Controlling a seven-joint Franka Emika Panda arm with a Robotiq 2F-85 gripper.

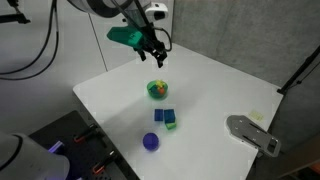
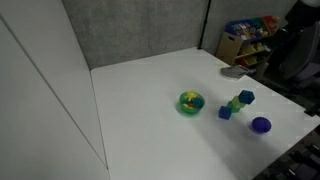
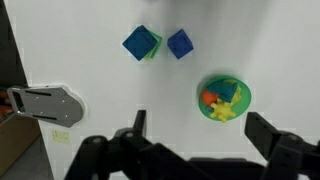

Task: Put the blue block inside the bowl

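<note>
White tabletop carries the blue block [image 3: 180, 43] just beside the green cube [image 2: 236, 104], apart from the bowl [image 3: 225, 97]. My gripper [image 1: 157, 58] hangs spread and empty above. I risk pinching the neighbouring cube too (they sit close). The bowl's contents blur, and another blue piece tops the green cube.

Claw [image 3: 198, 128] agape, aloft, empty
</note>
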